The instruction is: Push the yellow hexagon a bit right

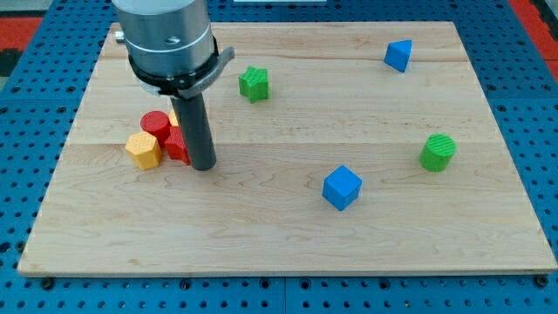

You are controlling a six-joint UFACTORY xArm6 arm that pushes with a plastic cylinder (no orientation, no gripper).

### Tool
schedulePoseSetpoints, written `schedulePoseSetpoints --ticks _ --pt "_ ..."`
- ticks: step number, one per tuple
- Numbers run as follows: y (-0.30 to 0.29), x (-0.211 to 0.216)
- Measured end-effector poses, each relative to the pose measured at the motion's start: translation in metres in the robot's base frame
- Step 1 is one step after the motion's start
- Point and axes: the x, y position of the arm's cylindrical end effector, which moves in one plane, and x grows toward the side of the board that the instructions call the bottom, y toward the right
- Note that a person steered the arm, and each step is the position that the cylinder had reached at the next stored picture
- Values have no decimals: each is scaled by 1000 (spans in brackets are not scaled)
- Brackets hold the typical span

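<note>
Only one view here: yellow hexagon (142, 150) sits far left on the bench (279, 235), touching a red cylinder (156, 125) and another red block (178, 144). My tip (203, 166) is just right of them; no hand, nothing grasped. Looks light, stiff, slidey: push its left face. Count: two red, two blue, two green, a yellow sliver behind the rod.

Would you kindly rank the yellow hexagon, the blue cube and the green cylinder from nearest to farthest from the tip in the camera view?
Measured from my tip:
1. yellow hexagon, just to the view's left of it.
2. blue cube, out toward the view's right, slightly lower.
3. green cylinder, far at the view's right.
</note>
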Motion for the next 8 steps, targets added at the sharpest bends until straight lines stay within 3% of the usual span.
schedulePoseSetpoints --ticks 1,2,3,5,6,8 --pt "49 -5" --pt "49 0" --pt "-20 34" --pt "-205 25" --pt "-215 -4" --pt "-177 -12"
